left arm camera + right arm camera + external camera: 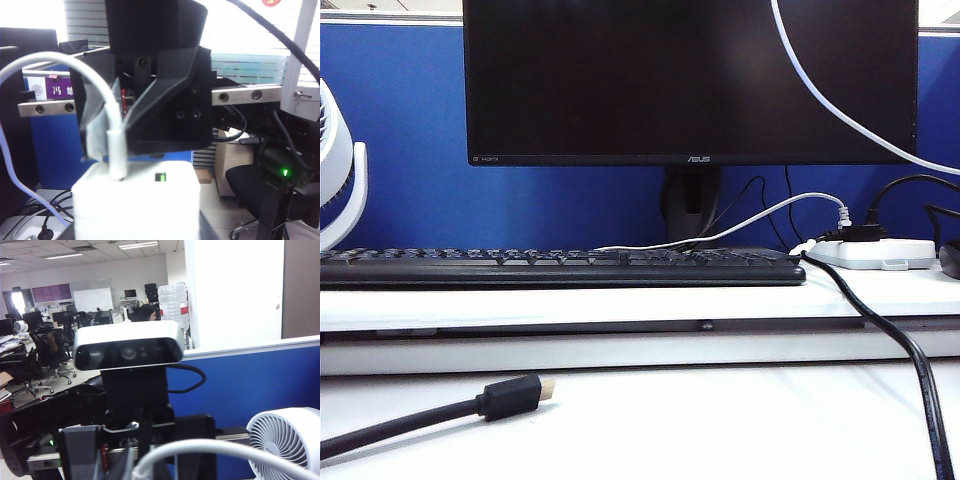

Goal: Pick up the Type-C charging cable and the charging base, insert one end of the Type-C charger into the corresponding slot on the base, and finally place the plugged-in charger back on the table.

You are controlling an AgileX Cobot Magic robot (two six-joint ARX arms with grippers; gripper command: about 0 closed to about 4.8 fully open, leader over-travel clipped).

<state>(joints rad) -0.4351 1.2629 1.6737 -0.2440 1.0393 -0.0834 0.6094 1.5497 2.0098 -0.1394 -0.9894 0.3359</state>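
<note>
Here my left end effector (pixel 136 231) grips the charging base (pixel 142 202), with the Type-C charging cable (pixel 114 150) plugged in. My right end effector (pixel 100 134) sits beside the plug; I cannot tell its grip.

The white base (pixel 137 202) is held aloft, port face up; the white cable's (pixel 75 67) plug stands upright in one port.

Looked like an open-plan office: monitor (pixel 690 80) and keyboard (pixel 560 267) against a blue partition (pixel 410 150), rows of swivel chairs (pixel 47 365), whiteboard (pixel 93 299), ceiling strip lights (pixel 137 245).
</note>
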